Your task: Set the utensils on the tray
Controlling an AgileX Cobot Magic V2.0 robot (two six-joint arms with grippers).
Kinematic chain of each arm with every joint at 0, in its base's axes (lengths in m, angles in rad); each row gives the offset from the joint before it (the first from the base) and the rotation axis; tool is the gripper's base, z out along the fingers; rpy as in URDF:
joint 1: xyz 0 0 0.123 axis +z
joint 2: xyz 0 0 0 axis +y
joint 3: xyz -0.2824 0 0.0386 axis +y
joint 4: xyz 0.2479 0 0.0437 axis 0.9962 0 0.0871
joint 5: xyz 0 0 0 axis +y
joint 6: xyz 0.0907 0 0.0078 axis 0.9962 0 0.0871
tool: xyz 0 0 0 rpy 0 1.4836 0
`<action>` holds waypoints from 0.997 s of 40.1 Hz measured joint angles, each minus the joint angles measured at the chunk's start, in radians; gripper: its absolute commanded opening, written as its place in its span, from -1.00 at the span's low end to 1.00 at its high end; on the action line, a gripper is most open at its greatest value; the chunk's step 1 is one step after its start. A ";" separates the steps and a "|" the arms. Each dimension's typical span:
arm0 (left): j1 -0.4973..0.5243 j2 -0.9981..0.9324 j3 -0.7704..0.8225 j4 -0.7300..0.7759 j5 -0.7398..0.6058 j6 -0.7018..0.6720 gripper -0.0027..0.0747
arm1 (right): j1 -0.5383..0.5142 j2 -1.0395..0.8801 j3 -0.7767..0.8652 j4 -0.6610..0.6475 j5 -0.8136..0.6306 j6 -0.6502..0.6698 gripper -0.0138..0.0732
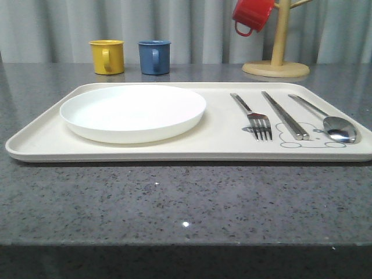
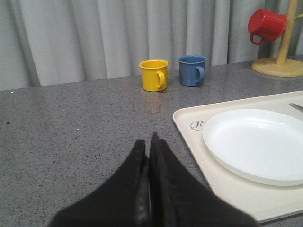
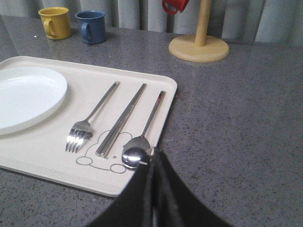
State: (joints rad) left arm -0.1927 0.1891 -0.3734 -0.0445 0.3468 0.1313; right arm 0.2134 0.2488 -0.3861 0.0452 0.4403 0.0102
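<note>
- Where the wrist views look past their own fingers, the left end effector (image 2: 150, 142) shows its dark fingers pressed together on nothing above the bare desk (image 2: 75, 127), and the right end effector (image 3: 154, 158) is likewise closed and empty, its tips just beside the tray's near right rim.
- Seen from the front, the desk is speckled grey stone, glossy at its near edge.
- On it lies the tray (image 1: 35, 142): flat, cream, matte, rectangular with rounded corners and a low raised rim, its long axis running left to right.
- The plate (image 1: 132, 111), round, shallow and white, sits on the tray's left half.
- On the right half lie the fork (image 1: 252, 116), chopsticks (image 1: 285, 115) and spoon (image 1: 325, 118), shiny metal, side by side but apart; long axes run near to far, with tines and bowl pointing toward the robot.
- The right wrist view shows the rabbit drawing (image 3: 102, 158) under the near ends of the chopsticks and fork; the left wrist view shows script on the tray's left end.
- Beyond the tray stand a yellow mug (image 1: 107, 56) and a blue mug (image 1: 154, 56); a red mug (image 1: 251, 14) hangs on a wooden stand (image 1: 276, 64).
</note>
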 measured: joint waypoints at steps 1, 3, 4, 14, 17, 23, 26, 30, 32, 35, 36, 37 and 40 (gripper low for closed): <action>0.000 0.000 0.000 0.000 0.000 0.000 -0.98 | 0.000 0.000 0.000 0.000 0.000 0.000 -0.84; 0.000 -0.003 0.010 0.000 -0.002 0.000 -0.98 | 0.000 0.000 0.000 0.000 0.000 0.000 -0.84; 0.000 -0.008 0.017 0.004 -0.002 0.000 -0.98 | 0.000 0.000 0.000 0.000 0.000 0.000 -0.84; 0.075 -0.172 0.176 0.018 -0.006 0.000 -0.98 | 0.000 0.000 0.000 0.000 0.000 0.000 -0.84; 0.111 -0.196 0.235 0.018 -0.015 0.000 -0.98 | 0.000 0.000 0.000 0.000 0.000 0.000 -0.84; 0.159 -0.196 0.342 0.020 -0.122 0.000 -0.98 | 0.000 0.000 0.000 0.000 -0.002 0.000 -0.84; 0.165 -0.196 0.382 0.020 -0.179 0.000 -0.98 | 0.000 0.000 0.000 0.000 -0.002 0.000 -0.84; 0.167 -0.196 0.384 0.020 -0.193 0.000 -0.98 | 0.000 0.000 0.000 0.000 -0.002 0.000 -0.84; 0.167 -0.196 0.384 0.020 -0.193 0.000 -0.98 | 0.000 0.000 0.000 0.000 -0.002 0.000 -0.84; 0.167 -0.196 0.384 0.020 -0.193 0.000 -0.98 | 0.000 0.000 0.000 0.000 -0.002 0.000 -0.84; 0.167 -0.196 0.384 0.020 -0.193 0.000 -0.98 | 0.000 0.000 0.000 0.000 -0.002 0.000 -0.84; 0.167 -0.196 0.384 0.020 -0.193 0.000 -0.98 | 0.000 0.000 0.000 0.000 -0.002 0.000 -0.84; 0.167 -0.196 0.384 0.020 -0.193 0.000 -0.98 | 0.000 0.000 0.000 0.000 -0.002 0.000 -0.84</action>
State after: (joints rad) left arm -0.0252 -0.0066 0.0103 -0.0242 0.1535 0.1313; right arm 0.2134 0.2488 -0.3861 0.0452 0.4386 0.0102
